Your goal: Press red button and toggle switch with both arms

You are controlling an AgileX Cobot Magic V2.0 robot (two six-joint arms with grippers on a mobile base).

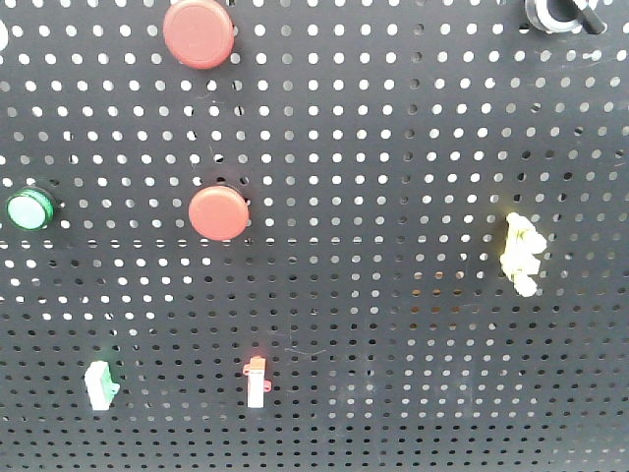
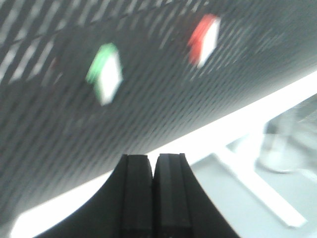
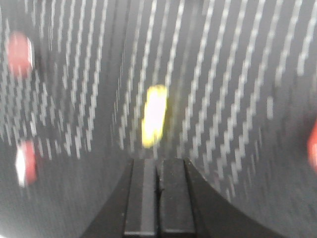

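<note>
Both end effectors are sitting closed, fingers together, nothing between them. Left end effector (image 2: 153, 158) is facing the pegboard (image 1: 393, 147) below the green-white switch (image 2: 105, 73). Right end effector (image 3: 158, 162) is pointing just under the yellow switch (image 3: 154, 115). Upper red button (image 1: 200, 32) and lower red button (image 1: 219, 212) are sitting left of centre, untouched. Wrist views are coming through blurred.
</note>
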